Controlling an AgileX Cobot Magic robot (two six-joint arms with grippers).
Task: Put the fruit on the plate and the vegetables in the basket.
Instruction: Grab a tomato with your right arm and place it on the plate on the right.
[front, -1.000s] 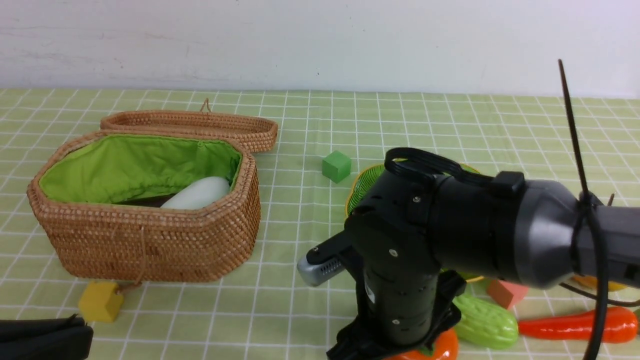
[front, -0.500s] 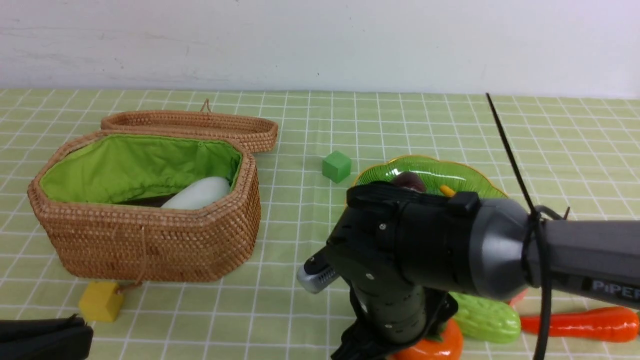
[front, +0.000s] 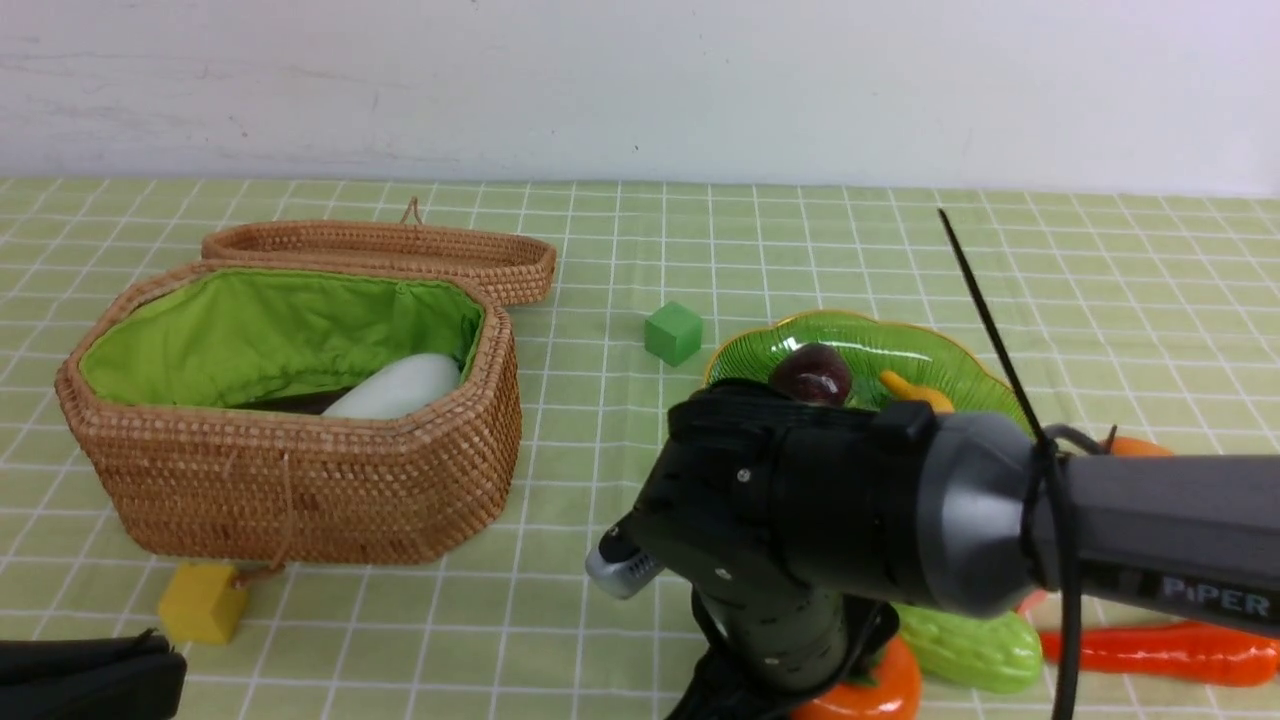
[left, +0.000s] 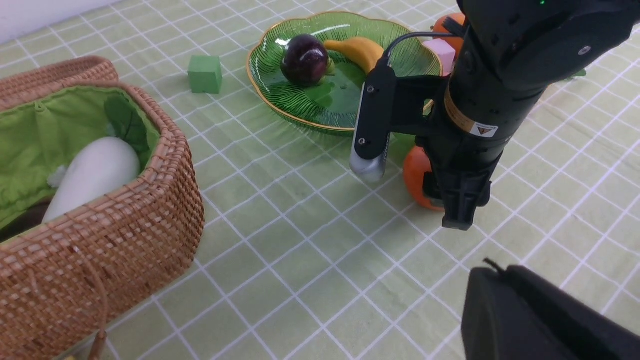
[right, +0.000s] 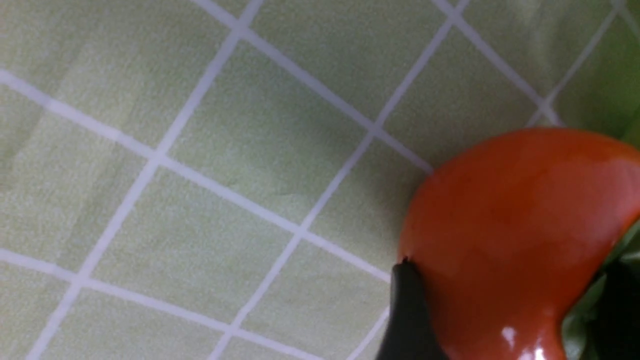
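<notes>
The persimmon (right: 515, 215) sits on the checked cloth at the bench's near edge, a little right of the middle. The right gripper (right: 512, 310) stands upright over it with a dark finger on each side. One fingertip touches the fruit's flank, but I cannot tell whether the pair presses it.

Just beside the persimmon, toward the right edge, lies the bumpy gourd (front: 970, 645). The carrot (front: 1165, 650) is stretched along the near edge beyond that. The plate (front: 740, 350) lies just behind the persimmon, toward the far edge, holding the mangosteen (front: 811, 374) and the banana (front: 915, 392). The right arm's bulk crosses over the plate's near rim. A pink cube (left: 440, 49) sits at the plate's right side.

Bare cloth runs from the persimmon toward the left, as far as the basket (front: 300, 490). The basket stands open near the left edge, its lid (front: 380, 250) laid back behind it and the radish (front: 395, 388) inside. A green cube (front: 673, 332) sits between basket and plate, and a yellow cube (front: 202, 602) sits before the basket's near wall.

The far strip along the wall holds nothing but cloth. The left gripper (front: 90, 680) is held high at the near left corner. Its fingers cannot be made out.
</notes>
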